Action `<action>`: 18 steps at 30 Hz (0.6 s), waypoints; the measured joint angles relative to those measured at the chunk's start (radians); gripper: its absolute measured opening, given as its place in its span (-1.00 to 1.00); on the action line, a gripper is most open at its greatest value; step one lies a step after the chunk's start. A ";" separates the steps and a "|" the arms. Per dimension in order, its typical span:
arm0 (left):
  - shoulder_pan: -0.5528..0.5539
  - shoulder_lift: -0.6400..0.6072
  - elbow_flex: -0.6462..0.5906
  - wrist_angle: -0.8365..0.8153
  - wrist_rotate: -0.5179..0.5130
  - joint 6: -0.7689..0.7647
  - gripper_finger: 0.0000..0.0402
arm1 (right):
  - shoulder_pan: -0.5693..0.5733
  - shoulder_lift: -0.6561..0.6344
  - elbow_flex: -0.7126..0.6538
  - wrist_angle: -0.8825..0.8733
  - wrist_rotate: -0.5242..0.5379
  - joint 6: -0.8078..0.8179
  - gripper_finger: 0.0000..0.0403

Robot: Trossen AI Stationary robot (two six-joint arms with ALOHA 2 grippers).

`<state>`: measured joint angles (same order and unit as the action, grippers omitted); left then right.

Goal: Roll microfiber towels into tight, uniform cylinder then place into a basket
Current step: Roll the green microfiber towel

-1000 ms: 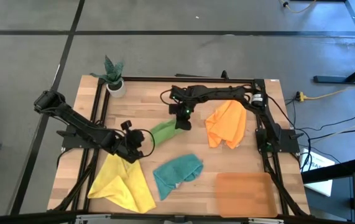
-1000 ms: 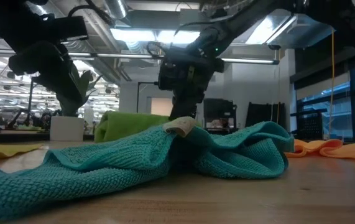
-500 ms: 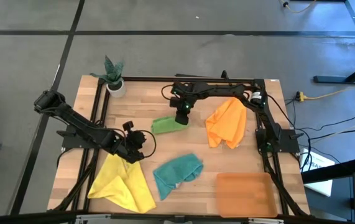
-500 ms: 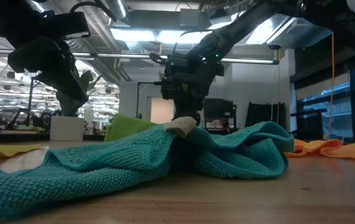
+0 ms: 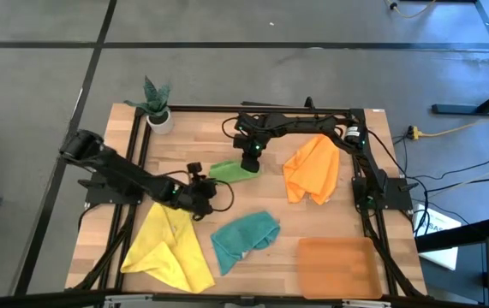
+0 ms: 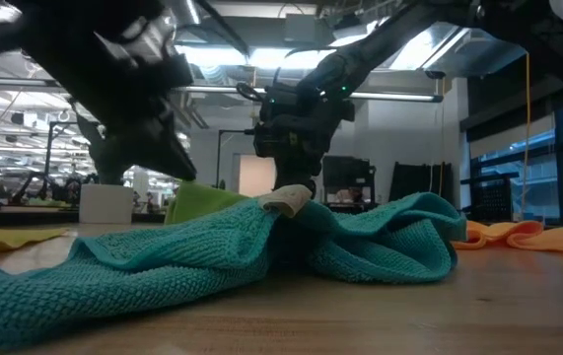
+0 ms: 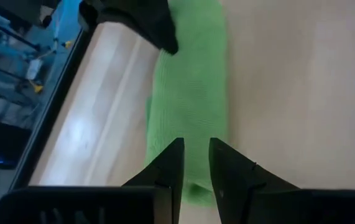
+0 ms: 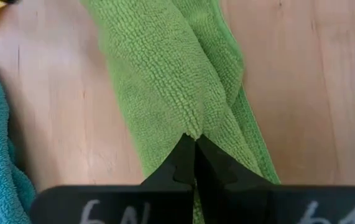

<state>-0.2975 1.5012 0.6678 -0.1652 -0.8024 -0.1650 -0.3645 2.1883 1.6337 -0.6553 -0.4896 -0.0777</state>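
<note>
Pinching the folded green towel (image 5: 232,170) near the table's far middle, the right gripper (image 5: 248,165) is clamped shut on it; the left gripper (image 5: 203,190) hovers beside, fingers slightly apart, empty. Orange (image 5: 311,169), yellow (image 5: 169,248) and teal (image 5: 244,238) towels lie unrolled, basket (image 5: 336,267) empty, so barely started.

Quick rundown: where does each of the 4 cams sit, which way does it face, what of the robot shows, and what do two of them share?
High: overhead, straight down; both arms, green towel, basket.
Low: table height, level across; teal towel up front, arms coming from above.
Left wrist: on the left arm, looking past the left pincer with a gap between its fingers, at the green towel.
Right wrist: on the right arm, looking down; right pincer shut on the green towel's fold.
Shared: both wrist views show the green towel.
</note>
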 joint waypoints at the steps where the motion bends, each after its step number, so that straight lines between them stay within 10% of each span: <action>1: 0.021 0.017 0.000 0.019 0.000 0.014 -0.67 | 0.000 0.000 0.000 0.000 0.000 -0.003 -0.97; 18: 0.247 0.071 0.000 0.029 0.189 0.019 -0.67 | 0.003 0.000 0.000 0.006 0.000 -0.034 -0.96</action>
<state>-0.0508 1.5723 0.6678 -0.1364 -0.6133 -0.1459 -0.3611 2.1883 1.6337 -0.6490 -0.4893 -0.1115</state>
